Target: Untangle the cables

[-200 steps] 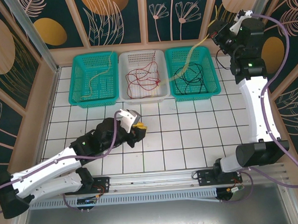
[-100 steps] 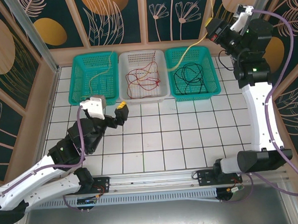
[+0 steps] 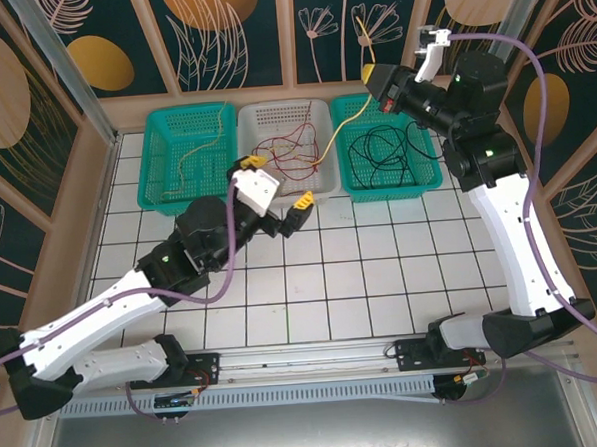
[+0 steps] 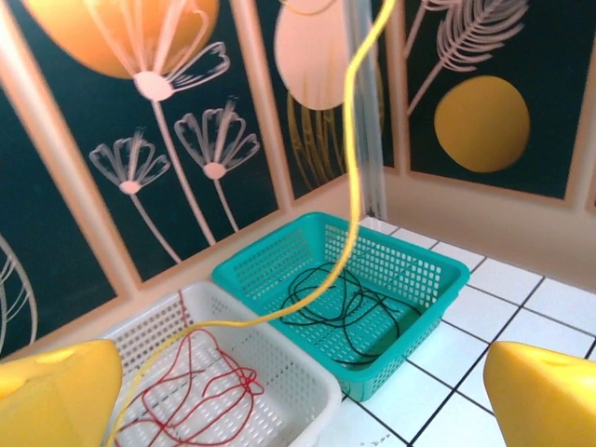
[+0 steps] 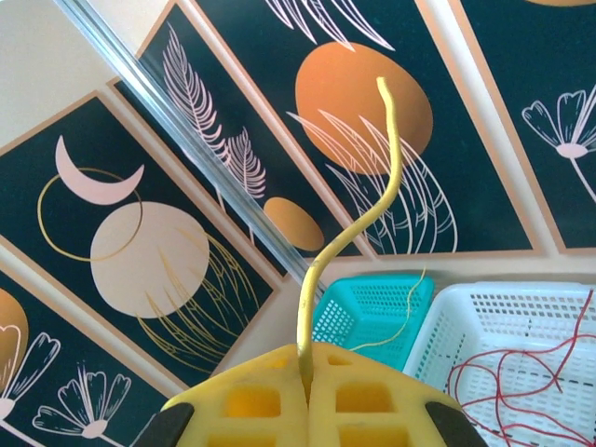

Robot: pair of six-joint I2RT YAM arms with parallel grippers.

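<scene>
You look at a white tiled floor (image 3: 381, 269) with dark grid lines, walled on the left, right and far sides by dark teal panels (image 3: 320, 57) with orange discs and pale flowers in tan frames, evenly lit.

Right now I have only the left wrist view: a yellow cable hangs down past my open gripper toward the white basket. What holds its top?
Observer: The right gripper is shut on the yellow cable, held up in the air near the back wall.
Operator: Any slack beyond that grip?
Observer: A short free end curls up past its pads.
Operator: What lies left of the white basket?
Observer: A second teal basket, holding a second yellow cable.
</scene>
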